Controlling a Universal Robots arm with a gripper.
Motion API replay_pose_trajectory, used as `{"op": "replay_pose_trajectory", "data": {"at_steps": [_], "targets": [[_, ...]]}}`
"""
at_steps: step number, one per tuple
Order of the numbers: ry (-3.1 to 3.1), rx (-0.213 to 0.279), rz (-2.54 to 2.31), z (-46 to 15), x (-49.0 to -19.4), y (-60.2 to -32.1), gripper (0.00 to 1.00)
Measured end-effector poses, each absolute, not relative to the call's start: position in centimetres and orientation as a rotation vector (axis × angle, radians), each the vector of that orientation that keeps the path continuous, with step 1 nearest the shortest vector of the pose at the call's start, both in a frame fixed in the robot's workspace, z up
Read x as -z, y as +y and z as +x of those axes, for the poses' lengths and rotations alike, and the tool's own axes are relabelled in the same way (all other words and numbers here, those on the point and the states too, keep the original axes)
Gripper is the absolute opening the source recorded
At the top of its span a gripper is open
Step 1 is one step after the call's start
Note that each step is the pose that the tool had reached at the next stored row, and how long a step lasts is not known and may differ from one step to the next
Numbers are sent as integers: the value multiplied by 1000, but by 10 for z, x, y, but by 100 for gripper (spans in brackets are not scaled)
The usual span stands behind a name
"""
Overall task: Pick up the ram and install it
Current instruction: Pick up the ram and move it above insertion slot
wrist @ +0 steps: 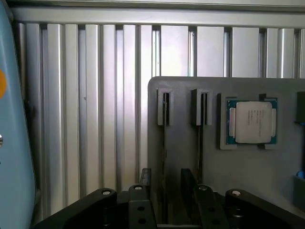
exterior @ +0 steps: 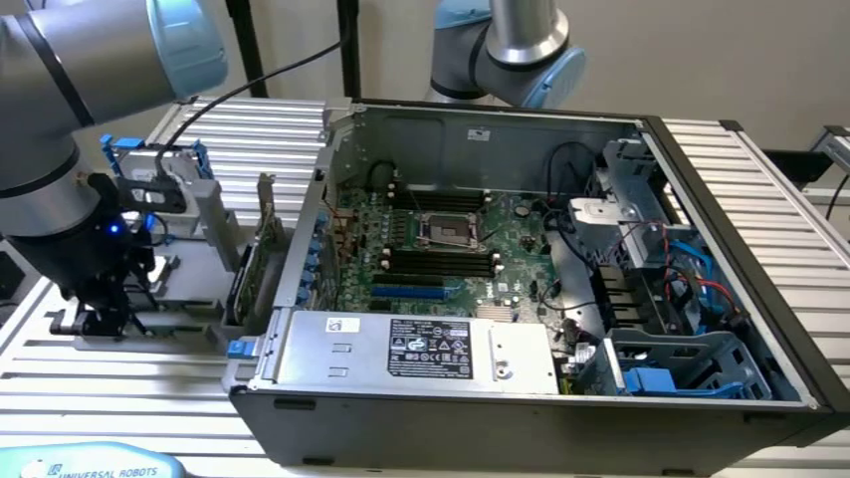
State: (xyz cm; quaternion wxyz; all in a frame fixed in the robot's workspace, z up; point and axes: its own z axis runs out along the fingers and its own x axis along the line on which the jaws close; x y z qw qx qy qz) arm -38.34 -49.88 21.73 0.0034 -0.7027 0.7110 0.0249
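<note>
The gripper (wrist: 166, 180) is positioned low over the grey holder plate (wrist: 267, 171). The plate lies on the slatted table (wrist: 95, 119), to the exterior view's left of the open computer case (exterior: 531, 423). The ram (wrist: 164, 143) stands on edge in 1 of the plate's 2 narrow slots, near a processor chip (wrist: 251, 121). The 2 fingers (wrist: 145, 177) are spread, 1 on each side of the ram, with a gap visible on both sides.
</note>
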Motion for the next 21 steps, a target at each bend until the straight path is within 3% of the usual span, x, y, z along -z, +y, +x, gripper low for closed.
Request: {"op": "replay_pose_trajectory", "data": {"at_steps": [21], "targets": [[2232,-101,-2213,-382,-198,-497,39]]}}
